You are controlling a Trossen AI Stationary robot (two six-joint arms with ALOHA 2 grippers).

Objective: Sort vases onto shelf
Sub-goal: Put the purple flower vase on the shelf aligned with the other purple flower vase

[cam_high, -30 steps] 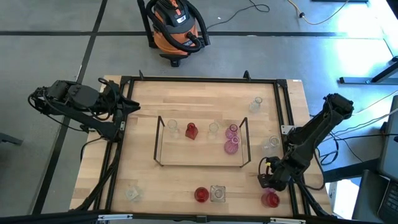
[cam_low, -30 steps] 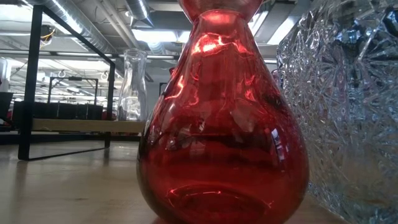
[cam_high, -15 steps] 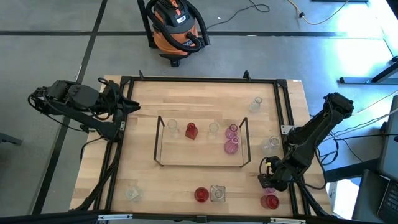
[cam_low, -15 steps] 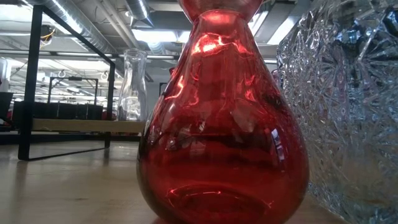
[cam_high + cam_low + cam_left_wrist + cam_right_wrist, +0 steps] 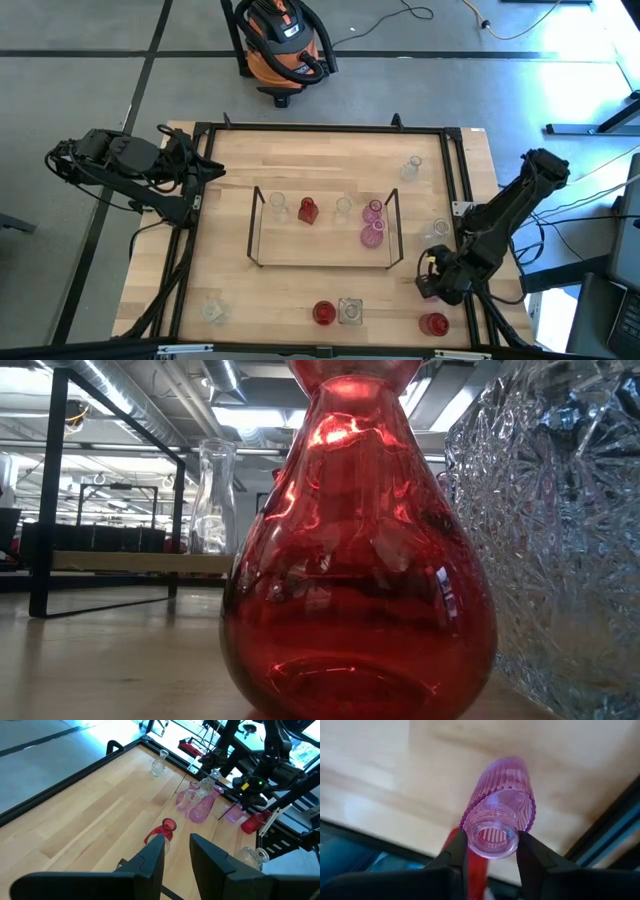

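A ribbed pink vase (image 5: pixel 502 805) sits between the fingers of my right gripper (image 5: pixel 492 851), which is shut on it near the table's near right corner (image 5: pixel 430 283). A red vase (image 5: pixel 433 323) stands just nearer the front edge. The wire shelf (image 5: pixel 255 228) stands mid-table and carries several vases: clear (image 5: pixel 278 207), red (image 5: pixel 308 211), clear (image 5: pixel 343 207) and two pink (image 5: pixel 374 222). My left gripper (image 5: pixel 176 855) waits open, raised over the table's far left side (image 5: pixel 205 170), with nothing between its fingers. My right gripper pinches the pink vase's neck just below its open mouth (image 5: pixel 492 837), one finger (image 5: pixel 457 855) on each side. The fingers come steeply from above. The vase's body points away from the fingers, slightly tilted. Whether its base rests on the table I cannot tell.
Loose vases stand around the shelf: clear ones at the far right (image 5: pixel 412 167), right (image 5: pixel 436 232) and near left (image 5: pixel 213 311). A red one (image 5: pixel 323 313) and a cut-glass one (image 5: pixel 349 311) stand at the front, filling the low view (image 5: pixel 355 550). A black frame (image 5: pixel 320 128) edges the table.
My right gripper has tipped a little and drawn slightly toward the far edge, away from the red vase at the front, which now shows more fully. The left arm and the vases on the shelf have kept still.
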